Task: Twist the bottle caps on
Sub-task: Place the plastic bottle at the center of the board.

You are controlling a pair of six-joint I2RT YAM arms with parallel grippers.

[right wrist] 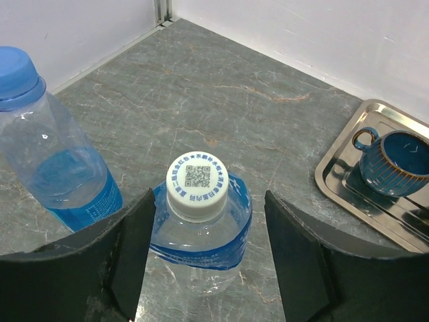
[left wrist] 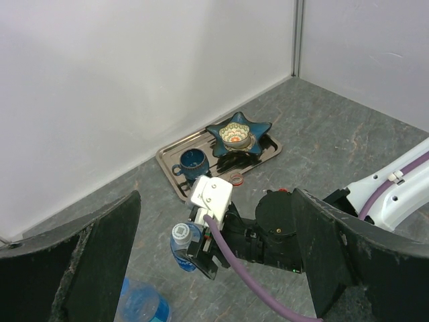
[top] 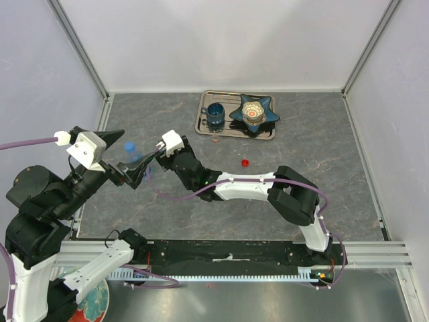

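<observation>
Jaws of left gripper [left wrist: 216, 201] spread wide, empty, near worktop's left edge; beside them, clear blue-tinted plastic bottle [right wrist: 53, 161] wearing round blue cap [right wrist: 15, 77]; right gripper [right wrist: 209, 198] partly parted astride clear blue-labelled bottle [right wrist: 201, 235], clear of its white printed cap [right wrist: 197, 176]; small red cap [top: 245, 162] loose mid-worktop.

On the desk [top: 315, 174], a tray [top: 202, 125] lies at twelve o'clock, with a cup [top: 216, 115] in it at nine o'clock and a dish [top: 253, 111] at three. A loose cap [top: 245, 162] lies at the tray's six o'clock. At the desk's nine o'clock, a bottle [right wrist: 201, 248] stands inside the right gripper [right wrist: 208, 221], with a second bottle [right wrist: 57, 161] at its ten o'clock.
</observation>
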